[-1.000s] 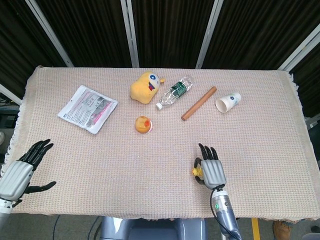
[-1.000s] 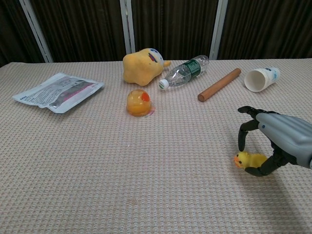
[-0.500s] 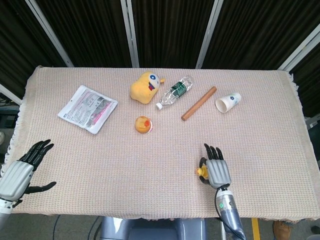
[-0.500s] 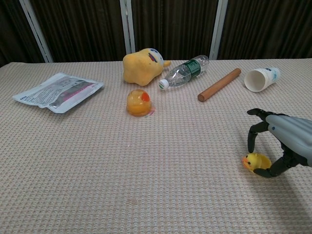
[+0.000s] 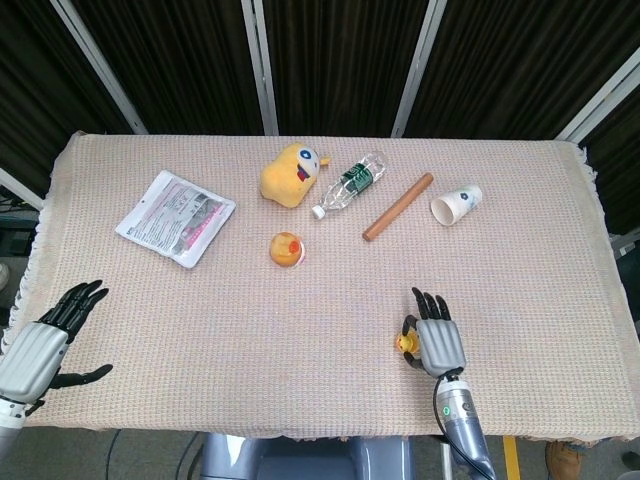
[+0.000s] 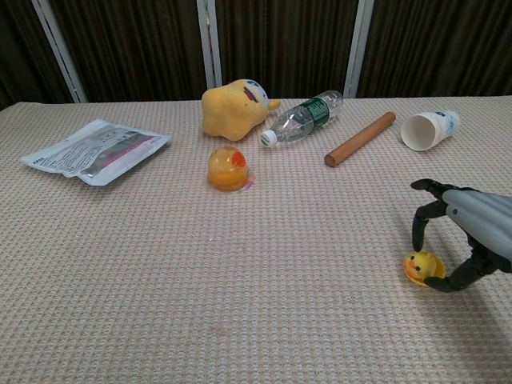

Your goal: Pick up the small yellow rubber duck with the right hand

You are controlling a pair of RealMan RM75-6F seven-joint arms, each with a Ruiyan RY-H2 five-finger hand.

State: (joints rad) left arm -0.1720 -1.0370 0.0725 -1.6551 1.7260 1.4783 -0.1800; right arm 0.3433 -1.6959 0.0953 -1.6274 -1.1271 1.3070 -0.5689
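No text is legible. The water bottle's green label (image 6: 319, 113), the paper cup's blue mark (image 6: 453, 120) and the printed packet (image 5: 176, 217), upper left, are too small to read.

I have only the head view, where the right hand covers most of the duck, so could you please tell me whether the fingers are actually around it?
Observer: Yes. In the chest view the right hand arches over the small yellow rubber duck, with one finger at its top and the thumb low on its near side.
Operator: Thank you. Do both seem to touch it?
Observer: They appear to, so it looks pinched.
Operator: Is it off the table yet?
Observer: No gap shows beneath it; it sits low against the table.
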